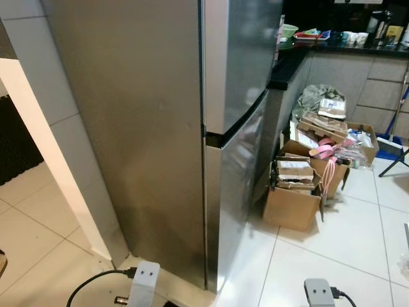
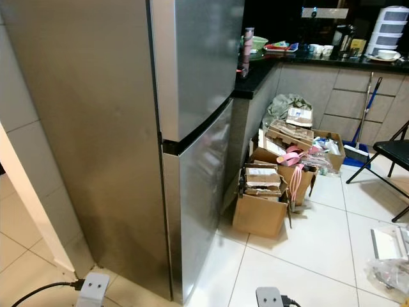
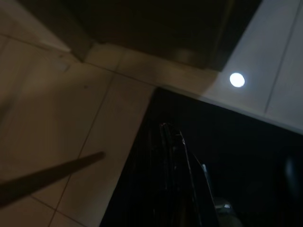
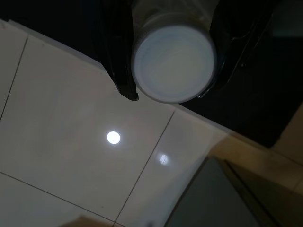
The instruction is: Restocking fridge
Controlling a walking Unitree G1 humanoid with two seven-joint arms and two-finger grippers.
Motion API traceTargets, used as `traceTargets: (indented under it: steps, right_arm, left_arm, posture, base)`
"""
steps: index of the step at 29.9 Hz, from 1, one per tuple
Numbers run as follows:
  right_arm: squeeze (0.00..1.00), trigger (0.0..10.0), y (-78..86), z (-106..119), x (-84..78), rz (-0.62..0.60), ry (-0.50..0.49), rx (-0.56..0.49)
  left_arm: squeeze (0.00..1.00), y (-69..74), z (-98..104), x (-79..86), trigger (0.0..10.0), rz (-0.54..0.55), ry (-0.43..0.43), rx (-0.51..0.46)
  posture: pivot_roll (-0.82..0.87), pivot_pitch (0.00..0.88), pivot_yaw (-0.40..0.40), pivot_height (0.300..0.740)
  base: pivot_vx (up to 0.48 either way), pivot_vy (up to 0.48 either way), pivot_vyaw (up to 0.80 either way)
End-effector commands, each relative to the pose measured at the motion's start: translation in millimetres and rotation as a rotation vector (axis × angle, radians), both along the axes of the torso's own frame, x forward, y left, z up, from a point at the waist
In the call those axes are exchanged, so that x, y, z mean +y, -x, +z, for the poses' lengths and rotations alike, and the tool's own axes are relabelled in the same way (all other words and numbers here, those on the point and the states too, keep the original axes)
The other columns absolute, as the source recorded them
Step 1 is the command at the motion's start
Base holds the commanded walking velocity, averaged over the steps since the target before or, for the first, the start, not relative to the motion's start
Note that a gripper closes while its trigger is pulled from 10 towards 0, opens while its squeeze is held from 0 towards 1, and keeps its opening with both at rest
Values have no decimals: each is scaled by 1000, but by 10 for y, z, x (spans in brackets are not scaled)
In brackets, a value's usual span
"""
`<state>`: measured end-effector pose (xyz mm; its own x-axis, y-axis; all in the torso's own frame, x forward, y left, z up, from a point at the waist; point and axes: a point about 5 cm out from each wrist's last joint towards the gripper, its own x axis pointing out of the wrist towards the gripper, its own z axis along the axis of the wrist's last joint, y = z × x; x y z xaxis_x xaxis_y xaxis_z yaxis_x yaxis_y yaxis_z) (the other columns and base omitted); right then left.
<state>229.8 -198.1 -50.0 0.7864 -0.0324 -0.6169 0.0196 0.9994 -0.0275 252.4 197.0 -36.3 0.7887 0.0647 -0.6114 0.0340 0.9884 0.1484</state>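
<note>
The fridge (image 1: 192, 128) stands shut ahead; the right hand (image 4: 173, 59) clasps a white-capped bottle (image 4: 173, 64) over the floor. Cardboard boxes (image 2: 271, 192) crowd the fridge's right, under the worktop (image 2: 300, 61). Left hand (image 3: 177, 156): cannot tell

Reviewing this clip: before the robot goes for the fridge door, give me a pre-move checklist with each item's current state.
1. Item held: ok. The right gripper has its fingers on either side of a white-capped container.
2. Fridge doors shut: ok, upper and lower both closed.
3. Left gripper free: cannot tell, too dark.
4. Floor before the doors: not ok. Cardboard boxes crowd the floor close to the lower door.
5. Door handle located: cannot tell.
</note>
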Motion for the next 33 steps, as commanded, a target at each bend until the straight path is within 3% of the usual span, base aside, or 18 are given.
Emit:
traceTargets:
  steps: [1,13,33]
  right_arm:
    - [0,10000,-40,29,-3,2,3,-14]
    - [0,10000,-29,19,19,-5,-5,-15]
    - [0,10000,-49,36,-11,-11,-3,-19]
  left_arm:
    - [0,56,-48,-6,10000,3,7,28]
    - [0,41,-46,9,10000,-1,-4,58]
    - [0,-32,9,-1,10000,14,1,28]
  posture:
    - [-35,73,0,740]
    - [-31,79,8,740]
    - [-35,75,11,740]
  base:
    - [-315,0,0]
    - [-25,0,0]
    - [0,0,0]
